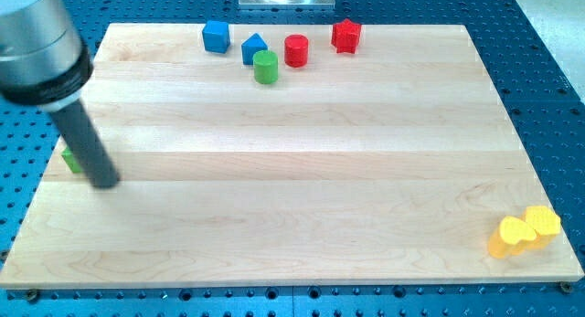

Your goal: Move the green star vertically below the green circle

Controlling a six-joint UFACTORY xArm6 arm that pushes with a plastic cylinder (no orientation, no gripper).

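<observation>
While my tip (pixel 103 182) rests near the left edge of the wooden board (pixel 292 216), the green star (pixel 70 159) sits just behind the rod, touching it or nearly so, with only a small green sliver showing, its shape mostly hidden. I carry no claw, only a bare rod, so nothing is grasped. To the right, the board's whole middle lies bare. Along the top edge stand a blue cube (pixel 216 36), a blue triangular block (pixel 254 48), the green circle (pixel 265 67) just below it, a red cylinder (pixel 296 50) and a red star (pixel 345 35). Two yellow blocks (pixel 523 232) touch at the lower right corner.
</observation>
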